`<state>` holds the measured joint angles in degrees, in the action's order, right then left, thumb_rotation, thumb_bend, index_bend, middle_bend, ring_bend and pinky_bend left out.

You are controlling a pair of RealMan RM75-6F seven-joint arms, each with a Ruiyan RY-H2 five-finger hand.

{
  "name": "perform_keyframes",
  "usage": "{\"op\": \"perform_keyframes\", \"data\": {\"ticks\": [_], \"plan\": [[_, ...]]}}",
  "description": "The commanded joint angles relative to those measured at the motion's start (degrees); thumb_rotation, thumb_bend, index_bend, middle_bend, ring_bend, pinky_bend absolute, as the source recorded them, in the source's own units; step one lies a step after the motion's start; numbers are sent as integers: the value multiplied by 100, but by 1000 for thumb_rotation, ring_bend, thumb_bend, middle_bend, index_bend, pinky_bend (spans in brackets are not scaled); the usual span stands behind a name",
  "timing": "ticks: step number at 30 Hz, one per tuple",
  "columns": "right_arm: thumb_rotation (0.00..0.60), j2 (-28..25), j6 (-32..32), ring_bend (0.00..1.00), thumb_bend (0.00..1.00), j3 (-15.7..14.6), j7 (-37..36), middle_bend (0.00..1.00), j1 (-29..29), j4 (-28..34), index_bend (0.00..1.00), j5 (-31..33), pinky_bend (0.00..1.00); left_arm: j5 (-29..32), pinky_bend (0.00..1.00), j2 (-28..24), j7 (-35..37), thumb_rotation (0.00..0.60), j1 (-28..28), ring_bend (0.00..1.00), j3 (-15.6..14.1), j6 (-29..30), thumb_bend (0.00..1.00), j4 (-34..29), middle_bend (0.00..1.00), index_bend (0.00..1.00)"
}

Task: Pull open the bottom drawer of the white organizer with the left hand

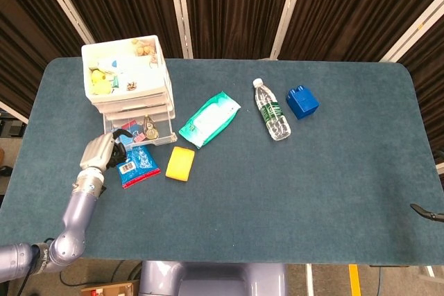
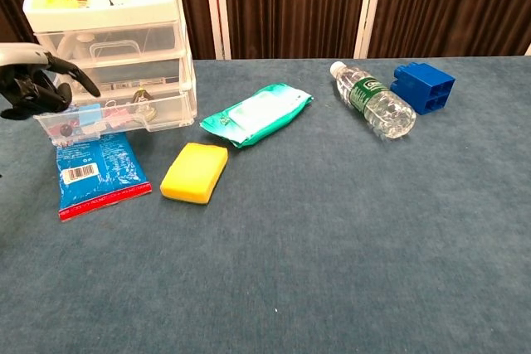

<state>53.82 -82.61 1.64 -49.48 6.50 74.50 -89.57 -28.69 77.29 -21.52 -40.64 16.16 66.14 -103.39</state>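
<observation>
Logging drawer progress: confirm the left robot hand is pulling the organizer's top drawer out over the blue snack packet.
Not the top drawer. The chest view shows the left robot hand at the bottom drawer, slid out over the blue snack packet; the upper drawers sit closed.

Left arm stretched forward at the table's near-left.
The left hand (image 1: 99, 151) has its dark fingers (image 2: 73, 74) curled, palm turned inward.

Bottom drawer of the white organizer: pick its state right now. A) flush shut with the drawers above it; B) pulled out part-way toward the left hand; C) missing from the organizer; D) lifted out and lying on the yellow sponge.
B: the bottom drawer juts out past the drawers above it, its front corner at the left hand.
</observation>
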Motion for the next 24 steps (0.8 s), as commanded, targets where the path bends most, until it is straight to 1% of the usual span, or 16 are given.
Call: {"op": "perform_keyframes", "data": {"ticks": [1,2,3,5,6,7,8,9,11,12,14,15,18,21,24], "plan": [[600,1,5,0,138,1,6,0,4,-1,0,0,0,-667,788,108,-239,600,120,745,-314,531,356,189,792,158],[600,2,3,0,138,1,11,0,3,-2,0,-2,0,-805,742,97,-281,600,166,671,-382,627,285,186,710,137],[600,3,1,0,139,3,15,0,4,-5,0,-1,0,-876,721,85,-298,600,192,621,-414,674,251,173,658,126],[600,9,-3,0,139,7,26,0,4,-14,0,4,0,-1158,653,28,-307,600,292,449,-529,817,190,106,487,105],[600,11,-2,0,139,8,29,0,4,-17,0,6,0,-1330,594,-18,-302,600,356,369,-604,890,179,54,406,99],[600,14,-2,0,139,9,36,0,3,-21,0,8,0,-1510,544,-73,-296,600,428,322,-687,972,175,-13,359,96],[600,17,-3,0,139,11,47,0,4,-27,0,10,0,-1719,452,-134,-284,600,508,247,-780,1065,172,-81,286,93],[600,21,-4,0,139,15,70,0,5,-33,0,14,0,-2101,403,-248,-315,600,648,207,-983,1265,171,-184,247,93],[600,28,-2,0,138,21,113,0,7,-33,0,22,0,-2821,279,-428,-264,600,933,90,-1345,1599,173,-282,139,90],[600,32,1,0,139,22,139,0,8,-35,0,26,0,-3107,238,-494,-240,600,1056,47,-1491,1741,172,-282,101,87],[600,37,13,0,139,26,189,0,8,-36,0,41,0,-3634,186,-606,-197,600,1314,8,-1767,2040,172,-227,53,77],[600,37,21,0,139,29,214,0,7,-29,0,55,0,-3949,168,-667,-165,600,1490,0,-1931,2245,172,-145,33,70],[600,43,-10,0,138,43,294,0,-10,-17,0,74,0,-4512,134,-789,-29,600,1944,0,-2296,2697,171,124,3,46],[600,54,-47,0,138,47,362,0,-29,-4,0,74,0,-4805,113,-930,199,600,2295,0,-2516,2894,171,290,0,17],[600,63,-44,0,139,54,400,0,-30,-4,0,86,0,-5078,96,-1033,358,600,2564,0,-2625,3107,171,469,0,1]]}}
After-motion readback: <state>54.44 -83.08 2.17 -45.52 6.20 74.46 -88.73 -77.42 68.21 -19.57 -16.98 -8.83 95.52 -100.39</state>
